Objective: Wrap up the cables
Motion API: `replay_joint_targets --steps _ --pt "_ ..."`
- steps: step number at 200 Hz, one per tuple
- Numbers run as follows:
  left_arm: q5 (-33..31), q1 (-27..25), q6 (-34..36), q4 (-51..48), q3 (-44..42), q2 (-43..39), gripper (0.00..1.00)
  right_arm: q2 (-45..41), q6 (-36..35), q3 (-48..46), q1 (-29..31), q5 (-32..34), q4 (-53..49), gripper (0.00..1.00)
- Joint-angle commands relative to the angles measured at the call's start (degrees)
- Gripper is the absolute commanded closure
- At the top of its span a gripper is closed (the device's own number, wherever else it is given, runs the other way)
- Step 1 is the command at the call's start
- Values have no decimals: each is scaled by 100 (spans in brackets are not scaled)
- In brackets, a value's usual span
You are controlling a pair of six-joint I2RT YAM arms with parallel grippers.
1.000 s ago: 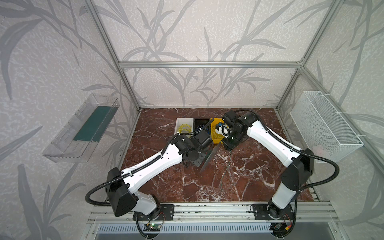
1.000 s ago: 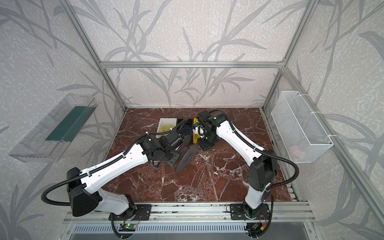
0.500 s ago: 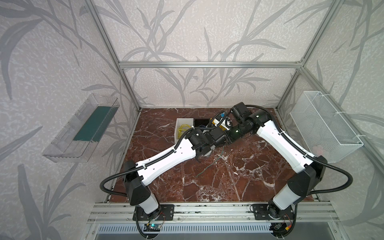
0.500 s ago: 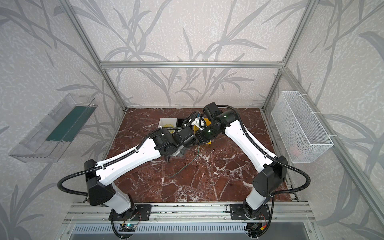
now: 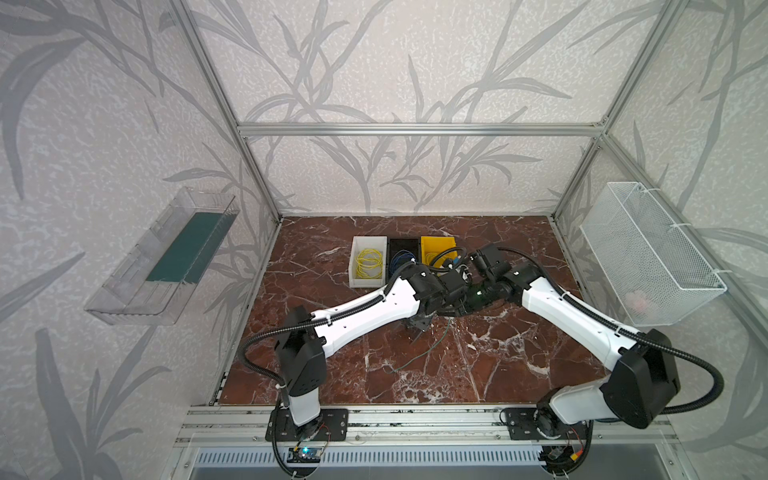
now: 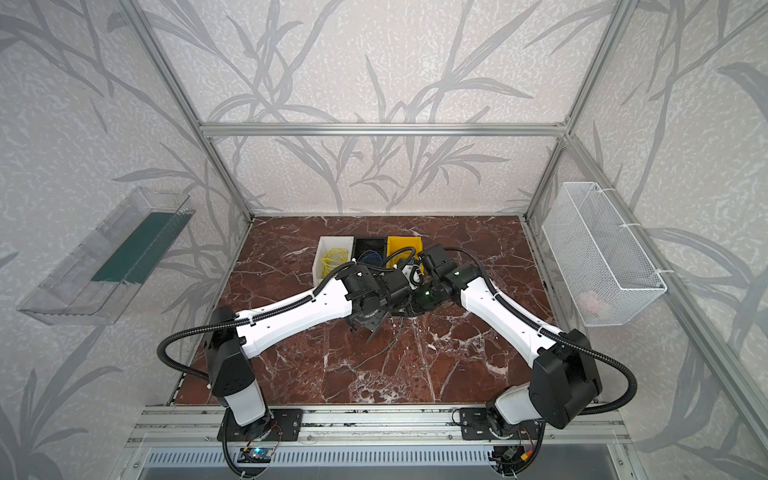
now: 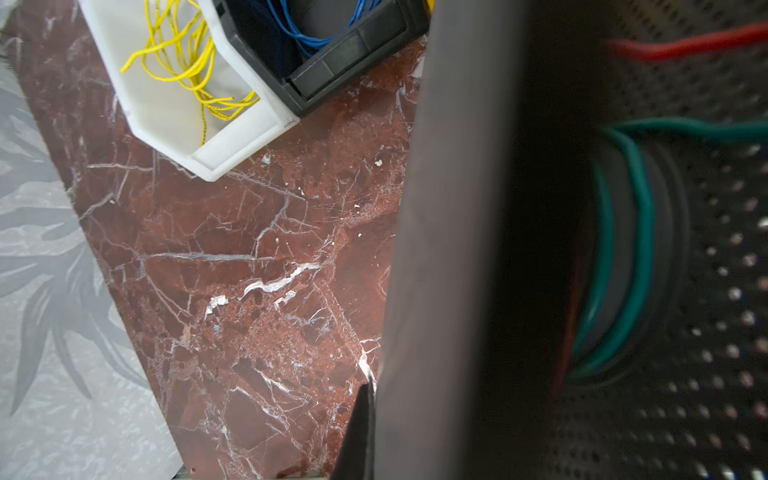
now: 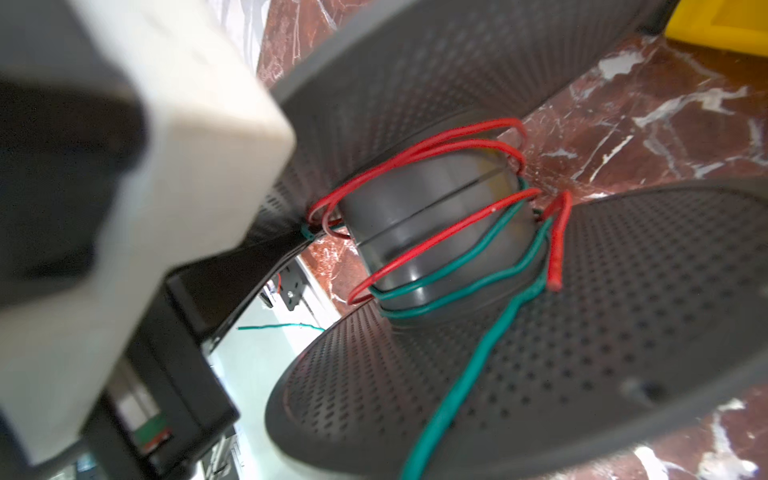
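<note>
The spool (image 8: pixel 582 332) is being clamped in the closed left gripper (image 7: pixel 372 399). The teal-green wire (image 8: pixel 478 353) — apparently pinched by the closed right gripper (image 5: pixel 459 308) — is best being kept taut against the hub (image 8: pixel 428 216).

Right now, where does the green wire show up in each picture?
Top views: in both, the green wire trails mid-picture over the red marble tabletop.
Left wrist: wound round the grey spool, here.
Right wrist: wound there too, tail leaving.
Shared landmark: that marble tabletop.
</note>
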Motion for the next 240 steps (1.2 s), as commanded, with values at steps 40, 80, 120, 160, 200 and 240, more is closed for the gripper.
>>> replay_joint_targets --steps 40,80,120,160,200,240 --pt "-387 -86 -735 689 115 337 100 -247 -38 281 209 -2013 534 85" --pt "-442 -83 -792 603 126 368 100 -419 -116 -89 212 -1229 257 85" --pt "-139 -34 -1000 805 154 447 100 -1223 784 -842 512 -158 1013 75" --pt "84 41 -1091 936 190 435 100 -1664 1128 -1237 720 626 1079 88" --pt "170 117 -1248 1086 -36 266 100 -1772 1131 -1346 721 999 754 100" --pt "441 147 -1336 1407 -442 116 100 -2268 962 -1268 715 1246 499 100"
